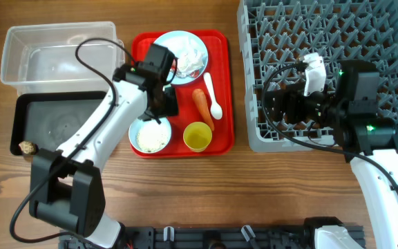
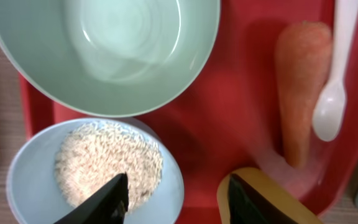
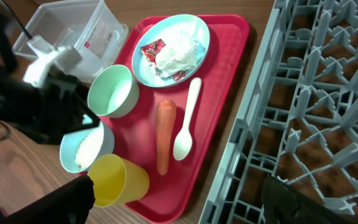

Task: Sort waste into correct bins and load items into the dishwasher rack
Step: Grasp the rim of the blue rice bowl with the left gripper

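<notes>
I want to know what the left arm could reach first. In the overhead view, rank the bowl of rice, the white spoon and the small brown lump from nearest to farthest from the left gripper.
From the left gripper:
1. The bowl of rice, right next to it on the red tray.
2. The white spoon, across the tray beside the carrot.
3. The small brown lump, off the red tray, by the black tray's corner.

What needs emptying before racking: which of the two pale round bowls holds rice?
The pale blue bowl beside the yellow plastic cup holds white rice; the mint bowl is empty.
</notes>
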`<action>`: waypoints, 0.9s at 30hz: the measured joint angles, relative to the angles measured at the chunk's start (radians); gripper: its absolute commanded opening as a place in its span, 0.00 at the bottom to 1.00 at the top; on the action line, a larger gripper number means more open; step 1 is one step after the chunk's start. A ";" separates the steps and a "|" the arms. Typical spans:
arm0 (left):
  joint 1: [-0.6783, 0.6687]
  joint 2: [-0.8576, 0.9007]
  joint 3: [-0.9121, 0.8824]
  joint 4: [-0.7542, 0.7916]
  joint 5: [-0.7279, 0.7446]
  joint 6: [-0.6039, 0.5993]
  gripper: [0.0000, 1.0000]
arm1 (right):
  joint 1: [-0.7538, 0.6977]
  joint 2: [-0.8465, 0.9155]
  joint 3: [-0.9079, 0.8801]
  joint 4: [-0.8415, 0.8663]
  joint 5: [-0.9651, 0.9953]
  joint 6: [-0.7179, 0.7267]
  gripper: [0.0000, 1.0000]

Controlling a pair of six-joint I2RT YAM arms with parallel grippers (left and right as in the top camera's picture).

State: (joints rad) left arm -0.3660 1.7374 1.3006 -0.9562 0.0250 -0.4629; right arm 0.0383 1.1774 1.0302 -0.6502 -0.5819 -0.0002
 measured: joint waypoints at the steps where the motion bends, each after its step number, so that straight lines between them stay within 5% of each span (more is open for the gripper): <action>1: 0.000 0.000 -0.021 0.017 0.000 -0.008 0.51 | 0.000 0.000 0.000 0.001 0.000 0.000 0.89; 10: 0.000 0.000 -0.169 0.172 0.003 -0.032 0.35 | 0.000 0.000 0.000 0.000 0.000 0.000 0.89; 27: -0.039 0.000 -0.198 0.186 0.010 -0.042 0.04 | 0.000 0.000 0.000 0.003 0.000 0.000 0.89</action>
State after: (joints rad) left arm -0.4046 1.7374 1.1023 -0.7700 0.0349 -0.5053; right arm 0.0383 1.1774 1.0302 -0.6472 -0.5819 -0.0006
